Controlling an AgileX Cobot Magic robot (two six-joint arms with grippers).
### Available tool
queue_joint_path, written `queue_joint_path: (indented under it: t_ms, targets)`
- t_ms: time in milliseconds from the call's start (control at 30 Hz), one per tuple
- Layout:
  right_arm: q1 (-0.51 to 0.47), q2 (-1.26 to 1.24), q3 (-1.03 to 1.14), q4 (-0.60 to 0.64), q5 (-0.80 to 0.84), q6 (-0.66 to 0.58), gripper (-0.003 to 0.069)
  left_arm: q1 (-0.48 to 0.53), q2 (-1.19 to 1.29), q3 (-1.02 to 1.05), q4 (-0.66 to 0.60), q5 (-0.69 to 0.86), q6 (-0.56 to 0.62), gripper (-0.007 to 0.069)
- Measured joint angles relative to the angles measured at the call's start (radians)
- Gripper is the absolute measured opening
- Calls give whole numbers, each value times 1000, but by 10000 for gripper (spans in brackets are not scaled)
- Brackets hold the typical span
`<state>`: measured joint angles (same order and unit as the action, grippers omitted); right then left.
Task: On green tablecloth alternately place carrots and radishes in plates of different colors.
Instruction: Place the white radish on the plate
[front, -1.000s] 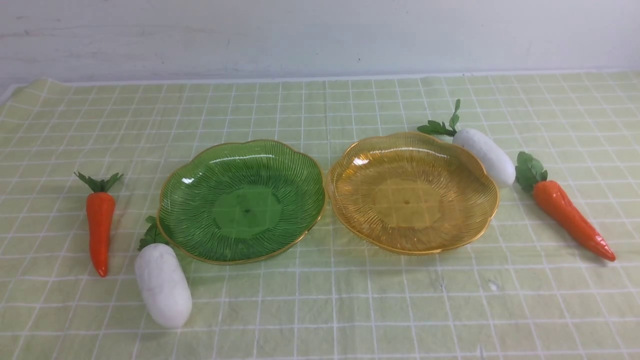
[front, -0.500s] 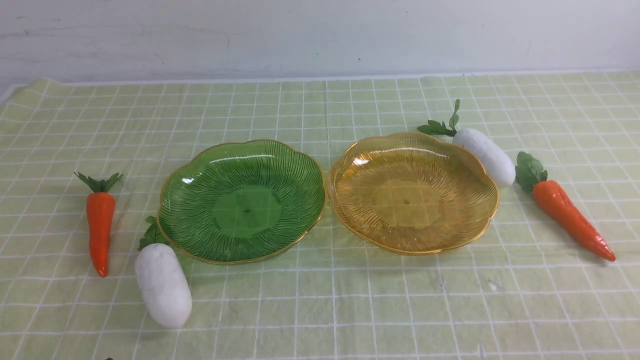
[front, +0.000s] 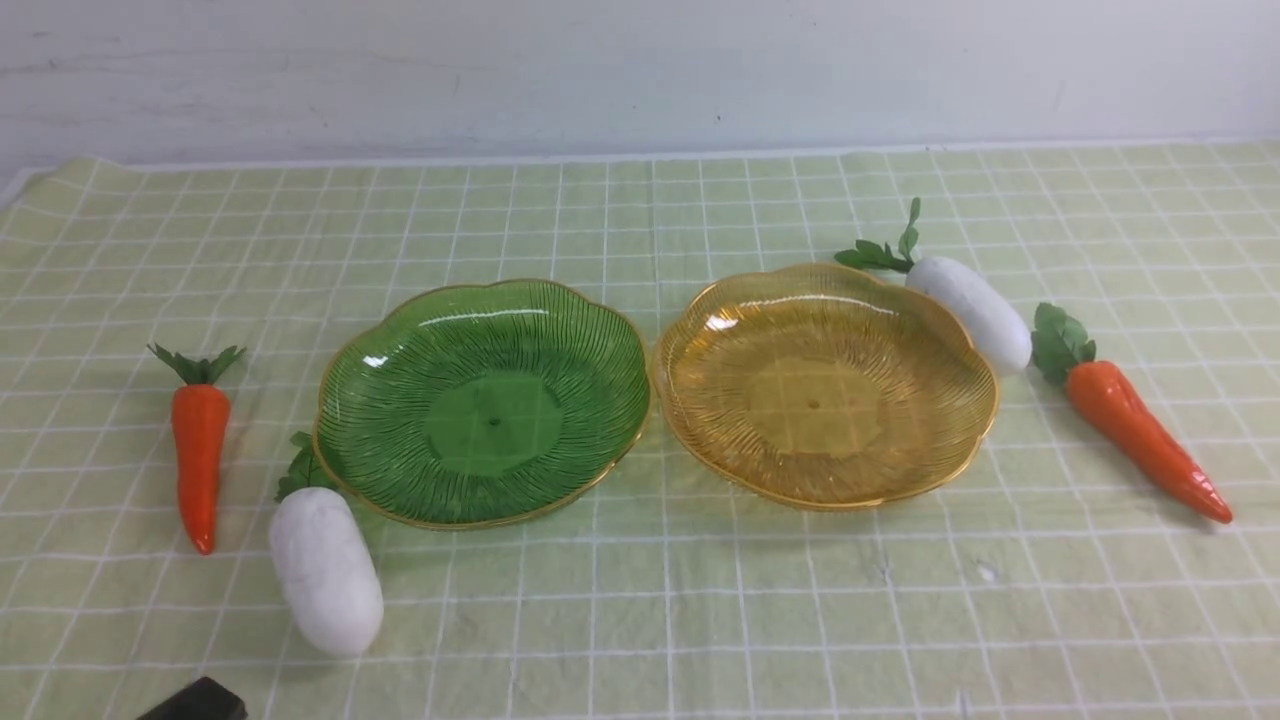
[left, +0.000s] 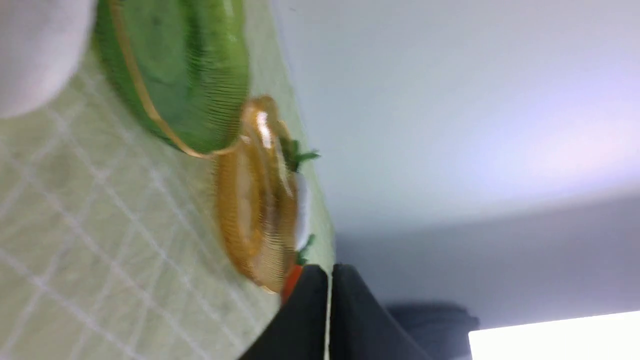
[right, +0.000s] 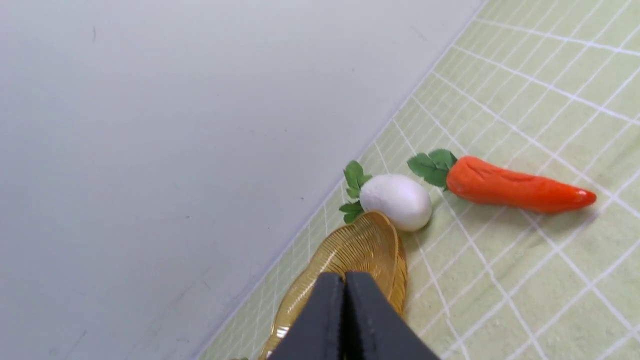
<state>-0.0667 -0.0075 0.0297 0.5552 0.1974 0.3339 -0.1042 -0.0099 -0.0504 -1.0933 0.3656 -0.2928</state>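
- A white wall (front: 640, 70) stands behind the worktop (front: 300, 162); the green tablecloth (front: 640, 620) covers it.
- Front view: a carrot (front: 198, 455) and radish (front: 325, 570) lie left of the green plate (front: 483, 400). A second radish (front: 970, 310) and second carrot (front: 1145, 440) lie right of the yellow plate (front: 825, 385).
- Left wrist view: the left end effector (left: 330, 272) is closed tight, holding nothing.
- Right wrist view: the right end effector (right: 344, 280) is the same.

The left gripper (left: 328, 270) is two smooth matte-black wedges tapering to blunt tips, a thin pale seam between them. The right gripper (right: 345, 278) has the same black wedges. A black, blocky corner of the left arm (front: 197, 702) shows.
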Motion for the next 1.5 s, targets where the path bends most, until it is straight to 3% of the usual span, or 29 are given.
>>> queue_joint_path:
  t_ms: [133, 233, 367, 500, 667, 867, 1133, 1200, 1300, 1333, 1433, 1500]
  targets:
    - [28, 0, -71, -17, 54, -182, -15, 0, 32, -177, -44, 5, 280, -7]
    - [35, 65, -175, -34, 100, -317, -15, 0, 170, -245, -33, 76, 401, -7]
    - [35, 309, -324, -51, 287, -468, -15, 0, 479, -315, 128, 288, 493, -7]
    - [36, 641, -410, -53, 458, -548, -15, 0, 784, -472, 375, 531, 517, -7]
    - [39, 870, -505, -18, 498, -678, -15, 0, 966, -574, 518, 600, 519, -7]
    - [43, 1091, -650, 139, 504, -898, 2, 0, 1061, -623, 550, 589, 518, 5]
    - [43, 1310, -782, 236, 541, -1015, 79, 0, 1070, -623, 539, 572, 516, 66]
    - [43, 1390, -841, 241, 552, -1036, 134, 0, 1070, -623, 539, 572, 516, 98]
    - [43, 1508, -970, 241, 582, -1060, 274, 0, 1070, -623, 538, 572, 516, 162]
    - [43, 1515, -978, 240, 582, -1061, 284, 0, 1070, -623, 538, 572, 516, 173]
    - [43, 1621, -1123, 235, 577, -1075, 447, 0, 1070, -623, 538, 571, 516, 227]
    - [43, 1675, -1185, 233, 566, -1077, 513, 0, 1070, -623, 538, 571, 516, 246]
